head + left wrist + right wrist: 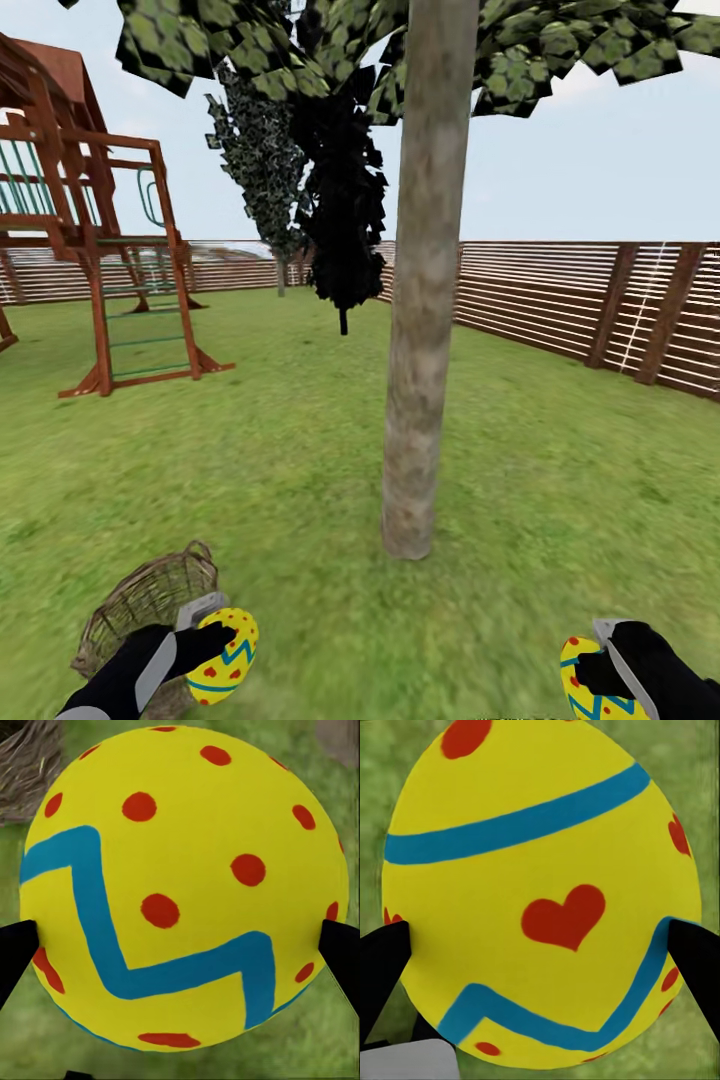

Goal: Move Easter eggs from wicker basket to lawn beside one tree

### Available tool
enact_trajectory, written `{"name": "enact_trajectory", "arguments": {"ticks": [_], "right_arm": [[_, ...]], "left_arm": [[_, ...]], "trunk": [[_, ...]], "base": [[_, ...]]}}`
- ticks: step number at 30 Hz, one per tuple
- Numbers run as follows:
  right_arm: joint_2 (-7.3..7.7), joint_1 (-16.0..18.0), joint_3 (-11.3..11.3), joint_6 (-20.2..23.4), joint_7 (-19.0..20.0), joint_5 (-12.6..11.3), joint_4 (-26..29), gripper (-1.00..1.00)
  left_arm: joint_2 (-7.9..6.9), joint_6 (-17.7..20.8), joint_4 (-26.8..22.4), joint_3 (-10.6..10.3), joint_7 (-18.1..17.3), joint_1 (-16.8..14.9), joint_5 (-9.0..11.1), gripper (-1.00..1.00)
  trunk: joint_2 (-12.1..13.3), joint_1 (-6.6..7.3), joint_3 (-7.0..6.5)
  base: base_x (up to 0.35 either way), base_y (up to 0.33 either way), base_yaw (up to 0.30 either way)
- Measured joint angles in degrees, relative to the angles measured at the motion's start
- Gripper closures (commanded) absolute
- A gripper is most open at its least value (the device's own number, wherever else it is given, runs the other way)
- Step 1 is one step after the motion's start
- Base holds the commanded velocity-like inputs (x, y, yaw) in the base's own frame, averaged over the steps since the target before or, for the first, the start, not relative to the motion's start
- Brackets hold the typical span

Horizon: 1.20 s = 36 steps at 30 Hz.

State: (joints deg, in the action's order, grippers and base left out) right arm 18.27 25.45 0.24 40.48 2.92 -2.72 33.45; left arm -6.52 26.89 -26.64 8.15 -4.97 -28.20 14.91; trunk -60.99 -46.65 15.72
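Wicker shows first at the lower left of the head view: the basket (140, 605) sits on the lawn (280, 450), tipped so its mouth faces up and toward the camera; whether anything lies inside cannot be told. Just in front of it the left gripper (205, 640) holds an egg (225, 655), fingers closed on its sides. That egg's long axis slants, narrow end down and to the left. In the left wrist view the egg (184, 885) sits between two black fingertips (15, 952) pressing at opposite flanks, its blue zigzag crossing the face, basket weave (26, 765) behind it. The left arm comes in low from the corner, forearm angled up and right.

Mid-picture stands the tree (420, 290), its trunk upright, rooted in grass well apart from both eggs.

At the lower right, the right gripper (600, 670) clamps a second egg (590, 685), long axis near upright. In the right wrist view this egg (540, 892) has its narrow end away from the fingers, a red heart at centre, black pads (379, 960) touching both sides. The right arm reaches in from the corner.
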Motion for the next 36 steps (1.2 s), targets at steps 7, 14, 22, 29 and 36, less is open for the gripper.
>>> {"name": "enact_trajectory", "arguments": {"ticks": [7,14,22,29,36], "right_arm": [[-0.09,0.0,0.0,0.1,0.0,0.1,0.0,1.00],[-0.24,0.0,0.1,-0.1,0.0,0.1,0.0,1.00],[-0.50,0.0,0.1,-0.1,-0.1,0.1,0.0,1.00],[-0.22,0.0,0.0,0.0,0.0,0.1,0.0,1.00],[-0.27,0.0,0.0,0.0,0.0,0.1,0.0,1.00]], "left_arm": [[0.05,-0.9,0.6,-0.1,-0.7,0.0,0.1,1.00],[0.04,-0.8,0.6,-0.1,-0.7,0.0,0.0,1.00],[0.07,-0.9,0.7,-0.1,-0.7,0.0,0.0,1.00],[0.11,-0.9,0.7,-0.1,-0.7,0.0,0.0,1.00],[0.72,-0.9,0.8,-2.6,-0.6,0.0,0.1,1.00]], "trunk": [[0.0,0.04,-0.20],[0.0,0.04,-0.20],[0.0,0.04,-0.20],[0.0,0.04,-0.20],[0.0,0.03,-0.20]], "base": [[0.153,-0.124,-0.050],[0.312,-0.094,0.000],[0.327,-0.001,0.000],[0.316,-0.066,0.000],[0.227,-0.265,0.000]]}}
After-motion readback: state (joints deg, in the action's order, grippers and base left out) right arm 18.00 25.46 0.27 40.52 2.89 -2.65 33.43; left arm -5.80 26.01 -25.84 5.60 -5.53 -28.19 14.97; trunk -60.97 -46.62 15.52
